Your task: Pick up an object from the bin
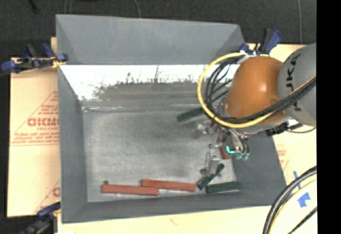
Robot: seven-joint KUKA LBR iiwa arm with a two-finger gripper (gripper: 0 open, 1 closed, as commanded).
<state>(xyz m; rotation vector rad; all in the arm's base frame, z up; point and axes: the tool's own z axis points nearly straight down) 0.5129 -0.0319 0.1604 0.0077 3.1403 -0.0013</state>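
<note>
My gripper point(215, 156) hangs below the orange wrist cover, low over the bin's right front part. Just under its tip a short dark green stick point(210, 177) lies tilted, its upper end reaching up to the gripper. A second dark green stick point(222, 188) lies flat right in front of it, near the bin's front wall. A small red piece point(226, 154) shows close beside the gripper's right side. I cannot make out whether anything is held.
Two long red-brown sticks point(130, 190) point(168, 185) lie end to end along the front wall, left of the gripper. Another dark green stick point(190, 115) rests near the back right, partly under the arm's cables.
</note>
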